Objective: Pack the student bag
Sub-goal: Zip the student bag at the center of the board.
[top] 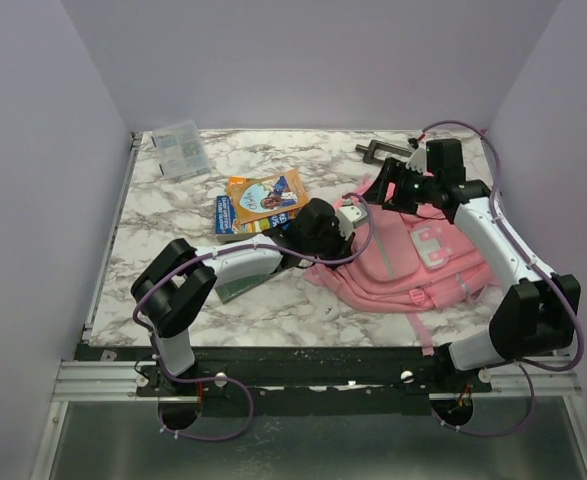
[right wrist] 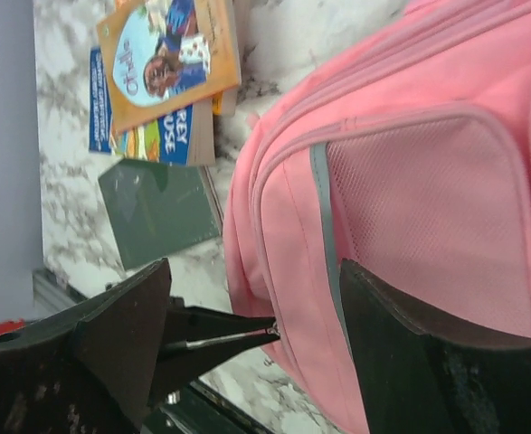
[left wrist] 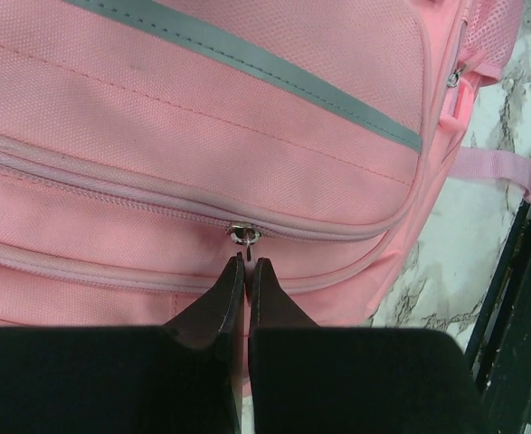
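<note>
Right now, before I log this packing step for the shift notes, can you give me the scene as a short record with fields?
bag: student bag lying on the marble table, front up
left fingers: shut, tips at the zipper slider; grip on its pull unclear
right fingers: open wide, over the bag's mesh pocket
outside the bag: orange book on blue book, green notebook beside them, clear packet at the far left corner
</note>
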